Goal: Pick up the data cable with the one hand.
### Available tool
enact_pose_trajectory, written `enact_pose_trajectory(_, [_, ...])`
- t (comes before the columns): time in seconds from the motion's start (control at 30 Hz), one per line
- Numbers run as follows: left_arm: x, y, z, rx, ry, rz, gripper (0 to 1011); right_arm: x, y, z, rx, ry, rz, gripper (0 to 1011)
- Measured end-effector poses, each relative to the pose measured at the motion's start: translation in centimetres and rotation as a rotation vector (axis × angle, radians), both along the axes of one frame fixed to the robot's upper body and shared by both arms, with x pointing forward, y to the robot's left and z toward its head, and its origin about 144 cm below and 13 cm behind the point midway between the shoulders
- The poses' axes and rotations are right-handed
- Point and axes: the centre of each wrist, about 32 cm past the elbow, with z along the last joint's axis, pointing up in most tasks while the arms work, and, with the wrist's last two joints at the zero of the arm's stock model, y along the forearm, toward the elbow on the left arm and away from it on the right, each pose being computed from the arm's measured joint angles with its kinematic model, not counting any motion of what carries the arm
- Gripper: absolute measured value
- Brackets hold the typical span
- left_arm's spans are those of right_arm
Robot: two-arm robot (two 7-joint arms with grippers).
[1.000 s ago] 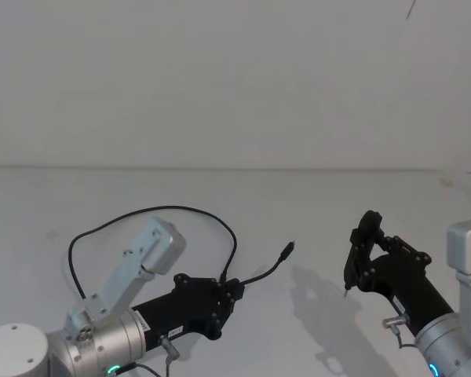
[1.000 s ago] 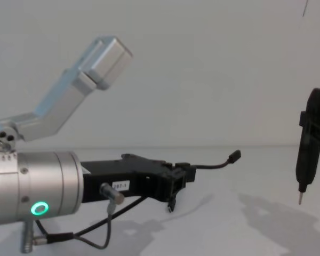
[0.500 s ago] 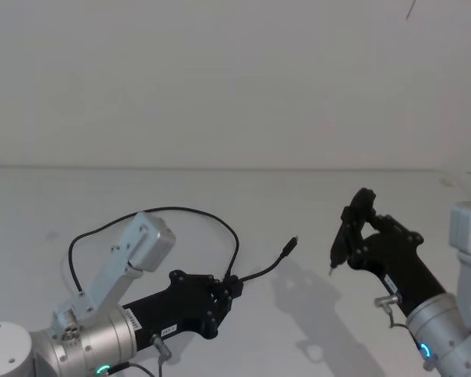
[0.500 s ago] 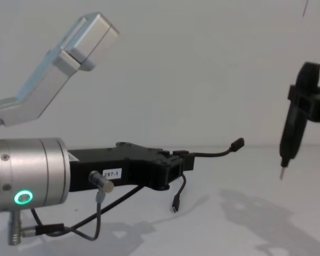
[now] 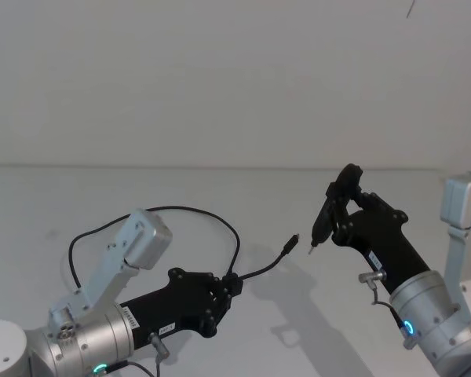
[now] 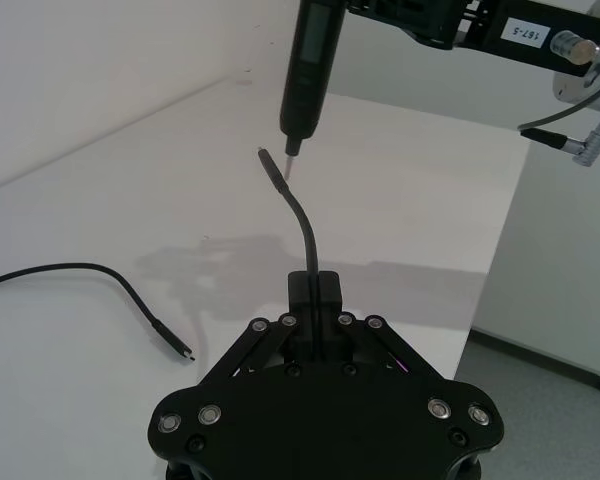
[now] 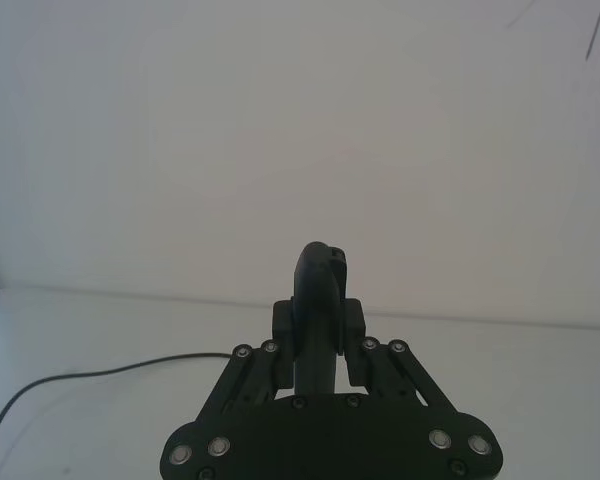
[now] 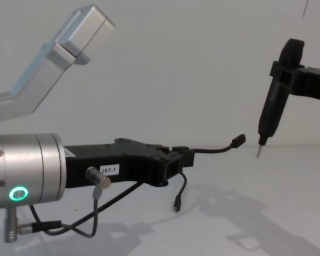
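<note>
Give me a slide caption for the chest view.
Left tool holds the data cable aloft beside the right arm's pen-shaped tool.

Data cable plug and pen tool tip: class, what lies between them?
Nothing. In the left wrist view a small bare gap separates the data cable plug from the pen tool tip; the left claw grips the cable.

Flat black left gripper [image 8: 184, 159] with white label, silver cylinder [image 8: 24, 176] ringed green, angled grey bracket [image 8: 53, 58], silver screws.
</note>
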Motion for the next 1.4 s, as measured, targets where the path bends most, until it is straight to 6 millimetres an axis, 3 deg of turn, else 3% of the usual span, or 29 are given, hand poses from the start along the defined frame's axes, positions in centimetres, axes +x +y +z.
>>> enact_pose_trajectory(0.63, [-0.1, 0.1, 0.1, -0.003, -0.001, -0.003, 40, 0.6, 1.0, 1.1, 0.047, -0.022, 0.01, 279])
enact_pose_trajectory(1.4, [-0.1, 0.1, 0.1, -0.003, -0.001, -0.004, 40, -0.3, 0.3, 2.0, 0.087, 0.035, 0.087, 279])
